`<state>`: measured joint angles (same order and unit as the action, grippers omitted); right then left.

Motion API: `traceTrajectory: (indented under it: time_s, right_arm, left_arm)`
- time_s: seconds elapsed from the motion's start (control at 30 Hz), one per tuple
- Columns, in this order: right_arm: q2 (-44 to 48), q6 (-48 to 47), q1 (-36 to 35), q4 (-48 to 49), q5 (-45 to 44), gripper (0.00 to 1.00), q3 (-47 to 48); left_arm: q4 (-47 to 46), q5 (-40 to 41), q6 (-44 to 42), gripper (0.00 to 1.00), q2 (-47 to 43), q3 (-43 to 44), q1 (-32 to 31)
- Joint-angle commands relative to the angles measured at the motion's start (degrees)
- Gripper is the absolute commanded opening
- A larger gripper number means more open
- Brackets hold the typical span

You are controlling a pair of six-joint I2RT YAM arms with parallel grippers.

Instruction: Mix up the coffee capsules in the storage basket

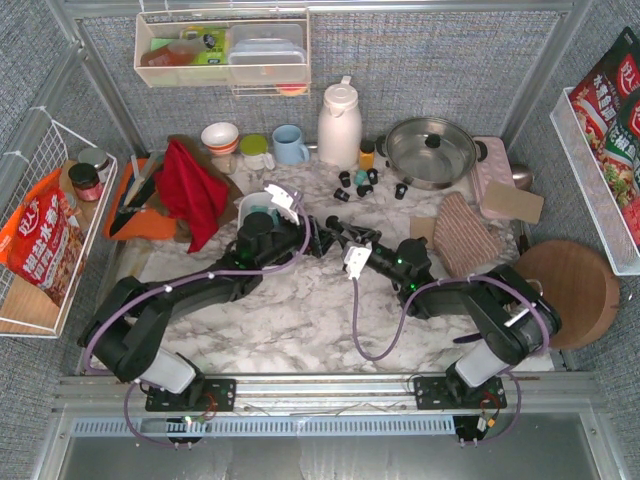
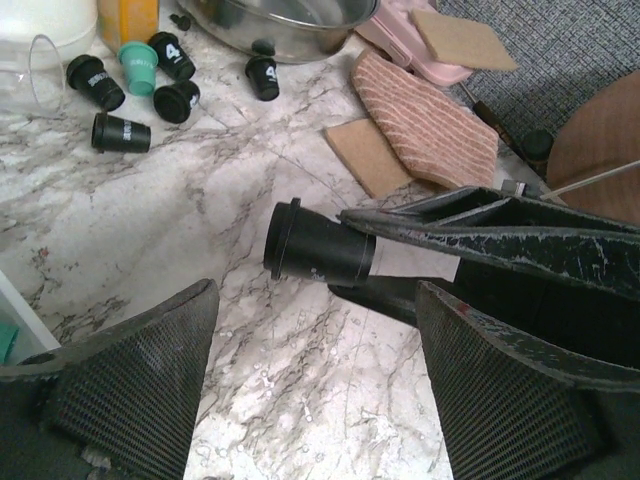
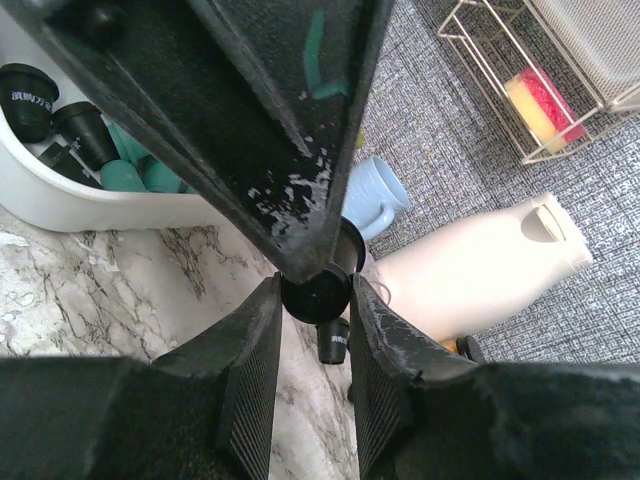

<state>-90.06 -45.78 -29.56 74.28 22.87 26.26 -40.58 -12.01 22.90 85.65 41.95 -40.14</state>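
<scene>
The white storage basket point(image 1: 252, 207) sits just behind my left wrist. In the right wrist view its wall point(image 3: 80, 205) shows, with black and teal coffee capsules point(image 3: 60, 135) inside. My right gripper point(image 3: 315, 290) is shut on a black capsule point(image 3: 315, 295). In the left wrist view that capsule point(image 2: 318, 245) lies sideways high above the marble. My left gripper point(image 2: 318, 300) is open and empty, its jaws spread wide right in front of the held capsule. The two grippers meet tip to tip at mid-table, left gripper point(image 1: 312, 236) and right gripper point(image 1: 338, 232). Several loose capsules point(image 1: 356, 184) lie near the pot, mostly black with one teal point(image 2: 138, 67).
A white jug point(image 1: 339, 125), a steel pot point(image 1: 430, 150) and a blue mug point(image 1: 290, 145) stand at the back. A red cloth point(image 1: 190, 185) lies left of the basket. A striped cloth point(image 1: 468, 235) and a round wooden board point(image 1: 565, 290) are on the right.
</scene>
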Motion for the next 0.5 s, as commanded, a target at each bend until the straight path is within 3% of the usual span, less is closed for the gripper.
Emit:
traceTrajectory:
  time_s: [0.0,0.2,0.47]
  right_arm:
    - [0.7,-0.4,-0.1,0.5,2.5,0.18,0.5]
    - [1.4,0.1,-0.1,-0.8,4.0,0.18,0.8]
    - [2.0,0.7,-0.1,-2.3,5.3,0.18,1.2]
  left_arm:
    - [-0.3,0.0,-2.0,0.88,0.5,1.7,-0.3]
    - [3.0,0.8,-4.6,0.87,1.7,3.6,-0.4]
    - [2.7,-0.5,-5.2,0.74,3.1,4.0,-0.8]
